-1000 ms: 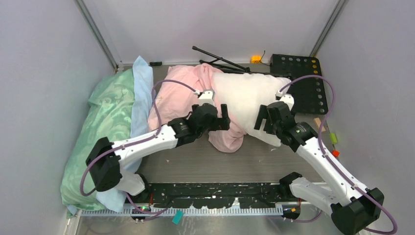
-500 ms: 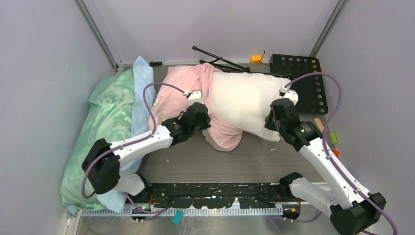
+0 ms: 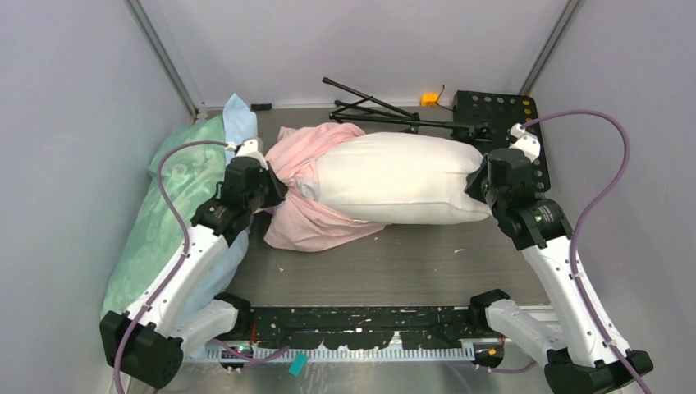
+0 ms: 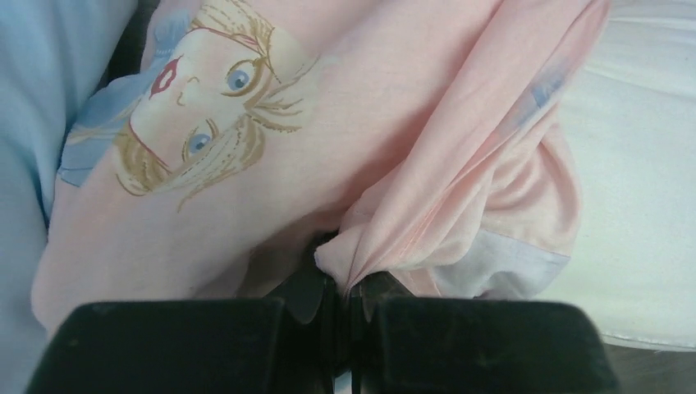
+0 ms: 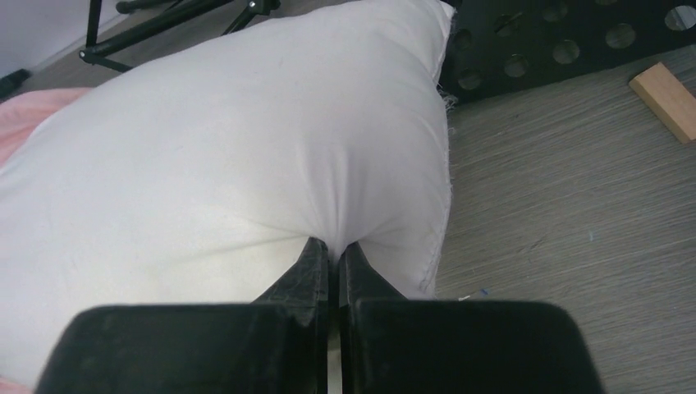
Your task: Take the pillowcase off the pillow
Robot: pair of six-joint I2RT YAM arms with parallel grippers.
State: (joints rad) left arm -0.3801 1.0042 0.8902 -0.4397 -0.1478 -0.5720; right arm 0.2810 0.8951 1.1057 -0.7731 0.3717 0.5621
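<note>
The white pillow (image 3: pixel 402 179) (image 5: pixel 246 139) lies stretched across the middle of the table, most of it bare. The pale pink pillowcase (image 3: pixel 299 215) (image 4: pixel 353 123), printed with a cartoon face, is bunched over the pillow's left end. My left gripper (image 3: pixel 271 187) (image 4: pixel 346 283) is shut on a pinched fold of the pillowcase at that left end. My right gripper (image 3: pixel 478 182) (image 5: pixel 332 246) is shut on the pillow's cloth at its right end, near the corner seam.
Mint green and light blue bedding (image 3: pixel 176 205) is piled along the left edge. A black folded tripod (image 3: pixel 386 111) lies at the back. A black perforated board (image 3: pixel 513 115) sits at the back right, with a small wooden block (image 5: pixel 669 100) beside it.
Both grippers went from open to shut, the left on the pillowcase and the right on the pillow. The arms then moved apart, stretching the pillow and sliding the pillowcase leftward.
</note>
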